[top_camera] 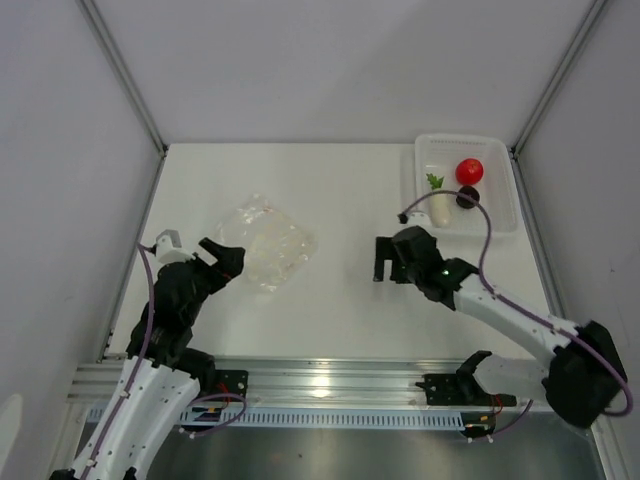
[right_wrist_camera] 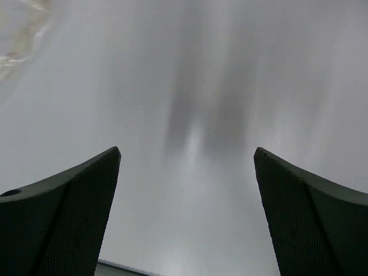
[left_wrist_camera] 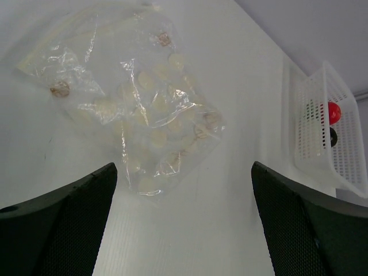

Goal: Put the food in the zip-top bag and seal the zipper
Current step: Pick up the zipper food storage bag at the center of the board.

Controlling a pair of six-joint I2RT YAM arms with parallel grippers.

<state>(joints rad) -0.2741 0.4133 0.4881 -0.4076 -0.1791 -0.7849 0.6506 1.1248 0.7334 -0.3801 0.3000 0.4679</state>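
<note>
The clear crinkly zip-top bag (top_camera: 268,243) lies flat on the white table left of centre; it also shows in the left wrist view (left_wrist_camera: 138,103). Its zipper is not distinct. The red tomato (top_camera: 469,171), the white radish with green leaves (top_camera: 439,202) and the dark ball (top_camera: 467,196) lie in the white basket (top_camera: 497,222) at the back right. My left gripper (top_camera: 222,259) is open and empty just left of the bag. My right gripper (top_camera: 384,260) is open and empty over bare table, between bag and basket.
The basket also shows at the right of the left wrist view (left_wrist_camera: 322,138), with the tomato (left_wrist_camera: 334,112) and the dark ball (left_wrist_camera: 333,137) seen past its rim. Grey walls close the table at the back and sides. A metal rail (top_camera: 330,385) runs along the near edge.
</note>
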